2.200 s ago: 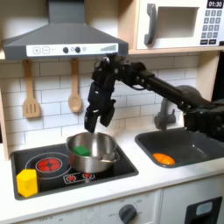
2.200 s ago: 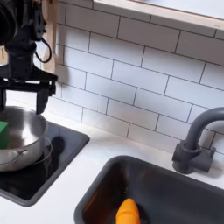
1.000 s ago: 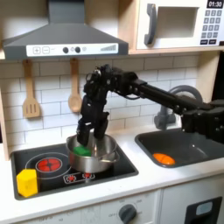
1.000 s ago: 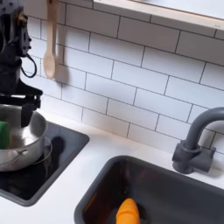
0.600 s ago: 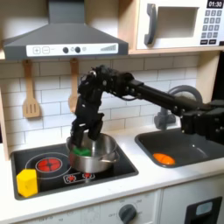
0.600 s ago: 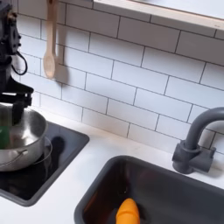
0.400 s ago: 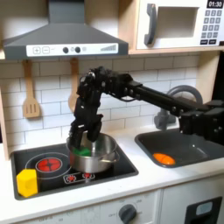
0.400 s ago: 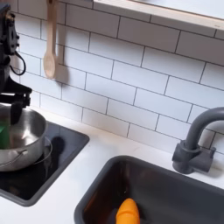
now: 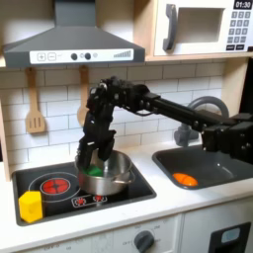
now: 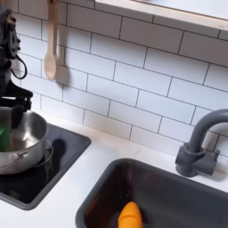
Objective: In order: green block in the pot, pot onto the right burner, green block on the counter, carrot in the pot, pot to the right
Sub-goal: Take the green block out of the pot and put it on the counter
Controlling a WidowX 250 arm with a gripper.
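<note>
Over the counter (image 9: 188, 203), with the carrot (image 9: 184, 179) lying in the sink (image 10: 169, 191), I have dropped my gripper (image 9: 94, 158) into the pot (image 9: 106, 170) on the stovetop's right side, jaws spread around the green block (image 9: 95, 171), ready to lift it

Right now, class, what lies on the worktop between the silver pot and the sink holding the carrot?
In the second exterior view, only bare counter lies between the pot and the sink, past the black stovetop's edge. The carrot lies inside the sink.
</note>
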